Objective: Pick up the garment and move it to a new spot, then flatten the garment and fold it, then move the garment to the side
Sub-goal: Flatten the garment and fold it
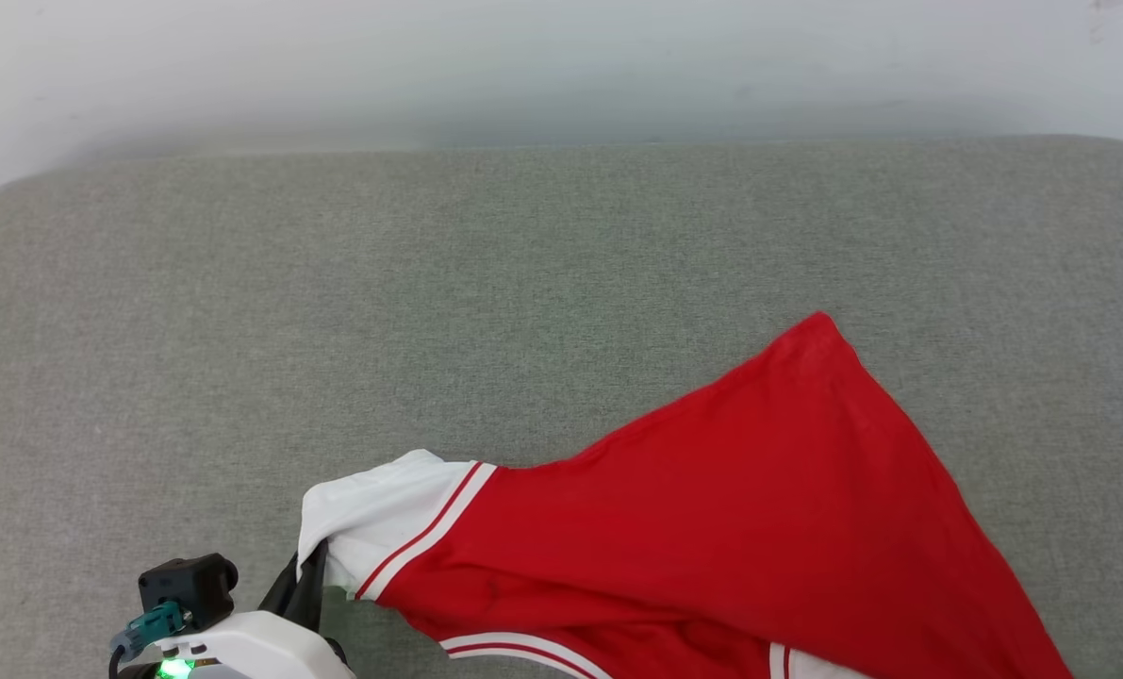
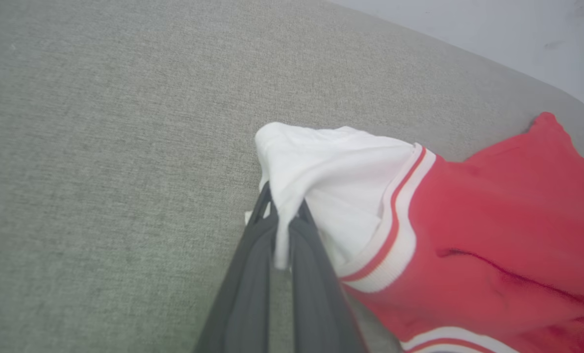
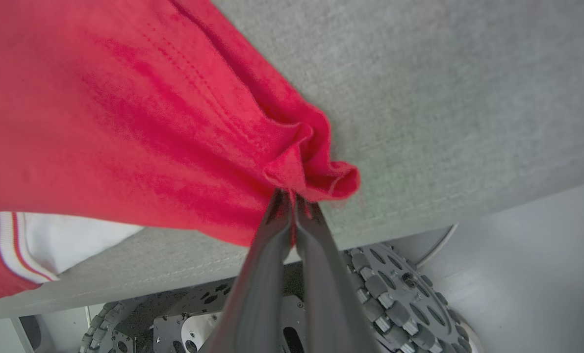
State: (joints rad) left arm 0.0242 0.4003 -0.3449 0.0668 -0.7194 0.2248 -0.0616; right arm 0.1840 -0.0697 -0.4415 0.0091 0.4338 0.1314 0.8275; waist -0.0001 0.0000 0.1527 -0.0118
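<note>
The garment (image 1: 712, 509) lies stretched across the lower right of the head view on the grey bench (image 1: 429, 264). The left claw (image 2: 282, 211) is clamped on the white sleeve (image 2: 321, 166). The right claw (image 3: 292, 196) is pinched shut on a bunched red hem corner (image 3: 311, 166). To lay the garment flat, the 2 claws should probably travel together with the cloth taut between them, lowering evenly so no fold gets trapped underneath.

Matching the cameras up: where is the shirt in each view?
Head view: shirt lower right, sleeve in left gripper.
Left wrist view: shirt at right.
Right wrist view: shirt upper left, corner in right gripper.
Shared landmark: grey cushion.
</note>
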